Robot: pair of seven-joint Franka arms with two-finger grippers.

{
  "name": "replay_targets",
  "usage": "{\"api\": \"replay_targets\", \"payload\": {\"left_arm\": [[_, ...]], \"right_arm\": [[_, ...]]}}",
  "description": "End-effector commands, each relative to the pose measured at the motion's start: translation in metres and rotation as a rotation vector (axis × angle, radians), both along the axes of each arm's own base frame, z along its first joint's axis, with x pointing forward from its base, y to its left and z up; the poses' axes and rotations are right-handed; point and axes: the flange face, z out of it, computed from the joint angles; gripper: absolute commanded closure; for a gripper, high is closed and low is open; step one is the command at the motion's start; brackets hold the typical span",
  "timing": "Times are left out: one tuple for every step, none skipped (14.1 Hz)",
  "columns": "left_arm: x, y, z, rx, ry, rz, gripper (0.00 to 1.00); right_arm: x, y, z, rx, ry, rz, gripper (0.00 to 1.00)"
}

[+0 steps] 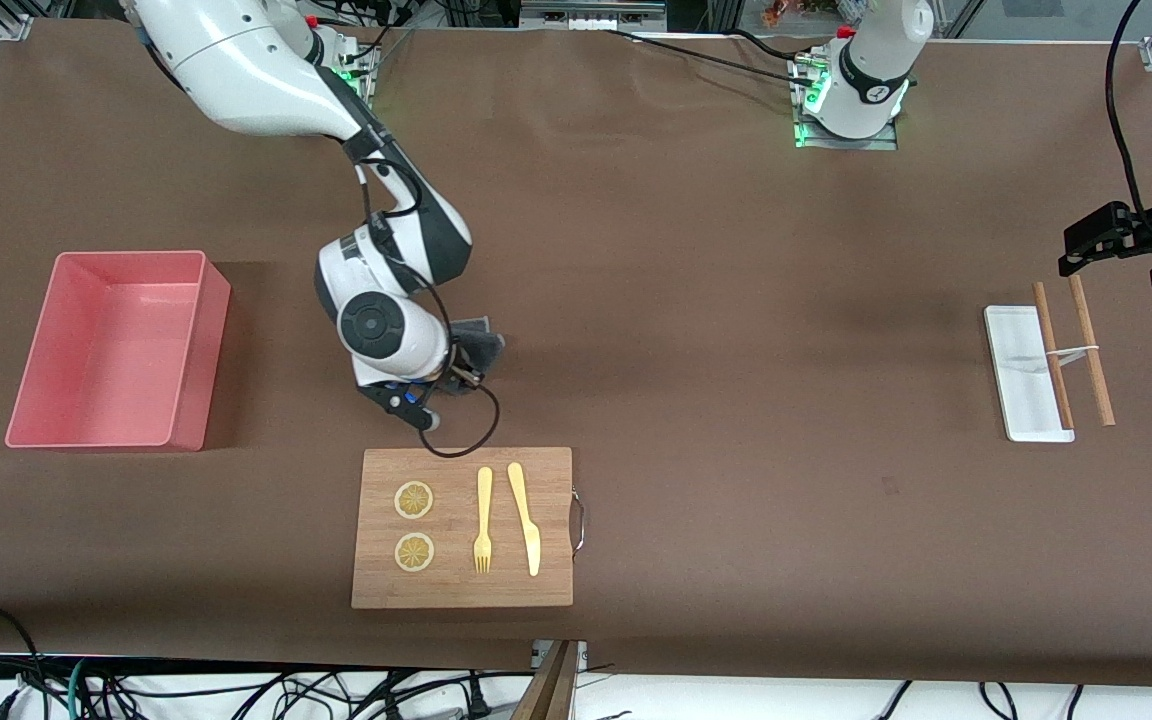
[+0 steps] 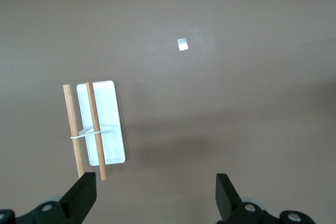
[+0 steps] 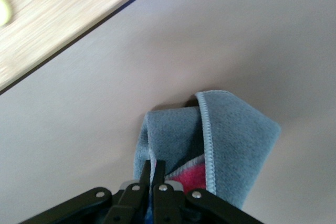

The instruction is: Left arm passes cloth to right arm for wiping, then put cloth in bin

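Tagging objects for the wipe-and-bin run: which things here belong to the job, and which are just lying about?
Job:
- cloth, pinched in the shut right gripper, low over the table just past the cutting board
- pink bin, toward the right arm's end
- left gripper, open, waiting over the white tray

Lying about:
- wooden cutting board with two lemon slices, fork, knife
- white tray
- two wooden sticks along its side

Bright, even overhead light, soft shadows; right wrist view slightly blurred.
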Motion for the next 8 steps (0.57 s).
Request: {"api": "replay_targets", "payload": {"left_arm": [[0.002,0.000,0.004,-0.015,-0.005,0.012,0.00],[0.002,0.000,0.004,-0.015,-0.005,0.012,0.00],[0.002,-0.001,0.005,-0.015,-0.006,0.010,0.00],[0.002,-0.001,0.005,-0.015,-0.005,0.010,0.00],[0.001,0.000,0.005,-0.015,-0.005,0.012,0.00],[0.001,0.000,0.004,-0.015,-0.003,0.012,0.00],[0.001,0.000,0.004,-0.015,-0.003,0.012,0.00],[0.001,0.000,0.004,-0.015,-0.003,0.012,0.00]], "right_arm": [[0.004,0.021,0.021,0.039,-0.008,-0.040,1.00],[0.007,0.019,0.031,0.038,-0.008,-0.037,1.00],[0.010,0.016,0.043,0.031,0.005,-0.027,1.00],[0.012,0.013,0.052,0.021,0.023,-0.010,1.00],[0.013,0.011,0.061,0.012,0.042,0.012,1.00],[0.015,0.000,0.075,0.004,0.059,0.035,1.00],[0.016,-0.013,0.086,0.000,0.074,0.071,1.00],[0.017,-0.026,0.098,-0.003,0.093,0.116,1.00]]}}
